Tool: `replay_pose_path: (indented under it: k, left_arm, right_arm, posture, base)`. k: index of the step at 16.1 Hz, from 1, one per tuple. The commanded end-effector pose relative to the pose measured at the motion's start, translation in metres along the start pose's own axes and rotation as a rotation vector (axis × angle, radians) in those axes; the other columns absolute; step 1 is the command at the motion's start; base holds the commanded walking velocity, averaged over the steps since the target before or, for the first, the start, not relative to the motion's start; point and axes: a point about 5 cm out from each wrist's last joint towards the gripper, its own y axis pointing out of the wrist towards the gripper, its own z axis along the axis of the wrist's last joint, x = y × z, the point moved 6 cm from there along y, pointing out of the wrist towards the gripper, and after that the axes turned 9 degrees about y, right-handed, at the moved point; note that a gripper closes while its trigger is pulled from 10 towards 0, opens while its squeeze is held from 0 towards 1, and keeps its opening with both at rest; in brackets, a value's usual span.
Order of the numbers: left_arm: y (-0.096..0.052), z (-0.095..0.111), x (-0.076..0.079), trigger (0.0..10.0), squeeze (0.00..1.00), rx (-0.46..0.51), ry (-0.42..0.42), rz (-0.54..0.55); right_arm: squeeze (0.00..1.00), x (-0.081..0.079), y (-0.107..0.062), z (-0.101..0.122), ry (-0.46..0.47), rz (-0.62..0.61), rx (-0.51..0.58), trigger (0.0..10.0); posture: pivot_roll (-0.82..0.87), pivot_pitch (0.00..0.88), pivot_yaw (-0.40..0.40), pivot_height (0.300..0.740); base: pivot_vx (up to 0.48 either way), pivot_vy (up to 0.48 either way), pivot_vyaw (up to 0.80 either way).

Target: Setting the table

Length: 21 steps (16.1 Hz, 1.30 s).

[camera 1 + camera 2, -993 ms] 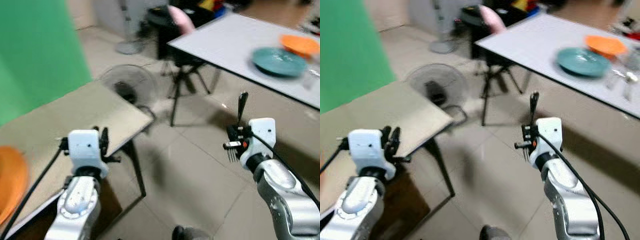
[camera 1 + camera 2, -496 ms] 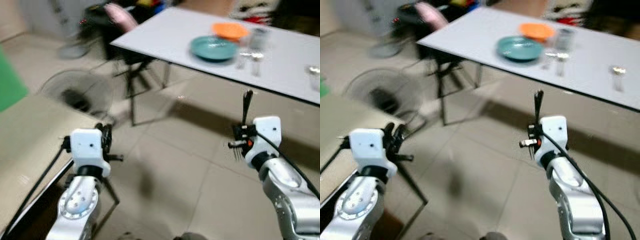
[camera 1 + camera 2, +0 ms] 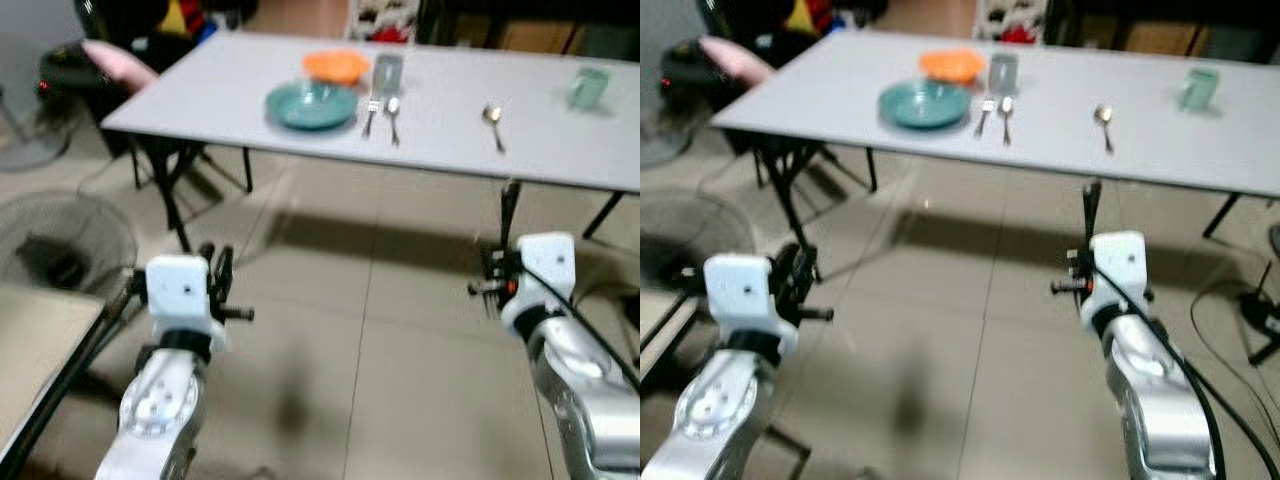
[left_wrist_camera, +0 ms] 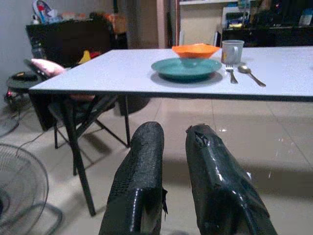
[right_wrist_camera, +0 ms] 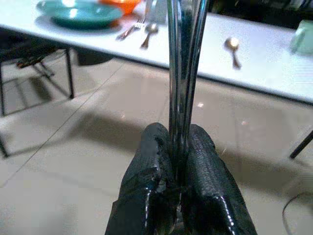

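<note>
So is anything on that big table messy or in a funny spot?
One spoon lies alone on the white table, with no plate beside it. The teal plate already has a fork and spoon next to it. Nothing looks spilled or broken.

Two silver arms reach forward at waist height. The left gripper holds its black jaws slightly apart, gripping nothing. The right gripper has its jaws pressed together around thin upright metal stems.

Open tiled floor ahead, white table beyond, perhaps chair left
</note>
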Motion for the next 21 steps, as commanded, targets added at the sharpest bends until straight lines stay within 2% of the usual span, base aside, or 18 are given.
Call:
replay_pose_path:
  k: [1, 5, 14, 21]
  left_arm:
    - [0.002, -0.004, -0.005, 10.0, 0.0, -0.015, 0.025, 0.003]
    - [0.007, -0.005, -0.009, 10.0, 0.0, -0.014, 0.025, 0.007]
    - [0.01, -0.006, -0.005, 10.0, 0.0, -0.01, 0.028, -0.011]
    - [0.017, -0.007, 0.0, 10.0, 0.0, -0.007, 0.019, -0.036]
  right_arm:
    - [0.0, -0.002, 0.002, 0.001, 0.001, 0.0, 0.007, 10.0]
    - [0.0, -0.003, 0.007, 0.004, 0.006, 0.007, 0.024, 10.0]
    - [0.0, -0.004, 0.009, 0.005, 0.014, 0.01, 0.037, 10.0]
    - [0.0, -0.003, 0.004, 0.005, 0.014, 0.0, 0.041, 10.0]
  posture:
    - [-0.09, 0.037, 0.023, 0.74]
    - [-0.09, 0.025, 0.036, 0.74]
    - [-0.09, 0.025, 0.04, 0.74]
    - [-0.13, 0.021, 0.064, 0.74]
  base:
    - [0.398, 0.0, -0.79]
    - [0.398, 0.0, -0.7]
    - [0.398, 0.0, 0.0]
    - [0.4, 0.0, 0.0]
